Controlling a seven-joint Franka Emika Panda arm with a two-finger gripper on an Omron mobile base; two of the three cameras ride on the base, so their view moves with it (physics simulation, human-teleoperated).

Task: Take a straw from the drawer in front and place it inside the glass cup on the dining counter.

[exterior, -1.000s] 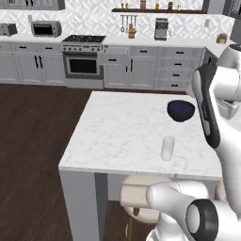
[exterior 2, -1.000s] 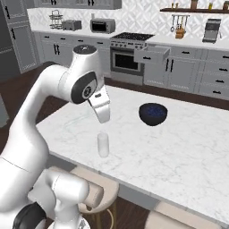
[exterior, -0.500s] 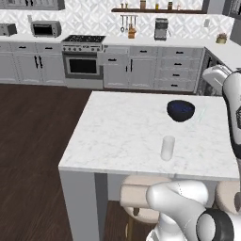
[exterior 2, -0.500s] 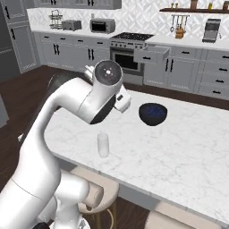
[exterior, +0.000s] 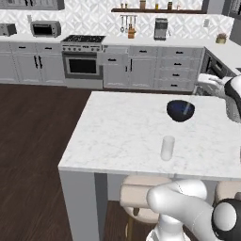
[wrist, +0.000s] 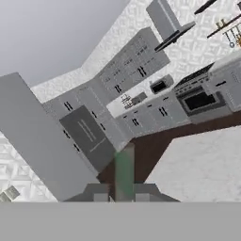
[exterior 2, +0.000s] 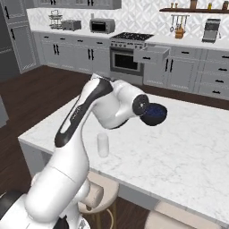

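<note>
In the hand view my gripper [wrist: 123, 195] is shut on the straw [wrist: 124, 170], a thin pale stick rising from between the finger tips. That view is tilted up towards the kitchen wall and ceiling, with a corner of the dining counter [wrist: 207, 164] at the lower right. The glass cup [exterior: 167, 148] [exterior 2: 103, 144] stands upright near the front edge of the dining counter [exterior: 117, 136] [exterior 2: 183, 152]. My arm [exterior 2: 112, 105] bends above the counter between the cup and the bowl, and it hides the hand. The drawer [exterior 2: 151, 54] [exterior: 114, 60] stands pulled out beside the stove.
A dark blue bowl [exterior: 180, 110] [exterior 2: 155, 114] sits on the marble behind the cup. Beige stools [exterior: 141, 197] [exterior 2: 96, 194] are tucked under the near edge. Grey cabinets and a black stove [exterior: 84, 61] line the back wall across dark wood floor.
My arm has swung right and folded lower over the counter, nearer the bowl. Cup and bowl have not moved. The jaws have stayed shut.
</note>
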